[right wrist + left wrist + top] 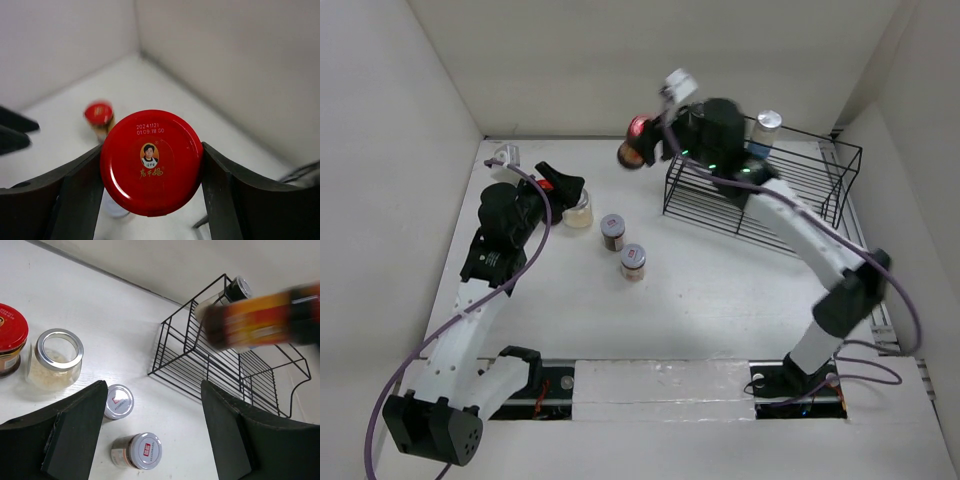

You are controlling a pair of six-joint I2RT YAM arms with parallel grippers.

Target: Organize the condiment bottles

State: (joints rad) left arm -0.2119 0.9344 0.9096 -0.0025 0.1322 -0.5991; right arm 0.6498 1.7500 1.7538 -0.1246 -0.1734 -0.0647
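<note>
My right gripper (645,145) is shut on a red-capped jar (151,162) with dark contents and holds it tilted in the air, left of the black wire rack (790,190). The jar shows blurred in the left wrist view (260,322). My left gripper (152,405) is open and empty above the table. Near it stand a red-capped jar (10,337), a clear jar of pale contents with a silver rim (55,360), and two silver-capped jars (118,401) (142,451). A silver-capped shaker (767,133) stands at the back of the rack.
The rack (220,365) sits at the back right of the white table. White walls (620,60) close in the back and both sides. The arm bases stand along the near edge.
</note>
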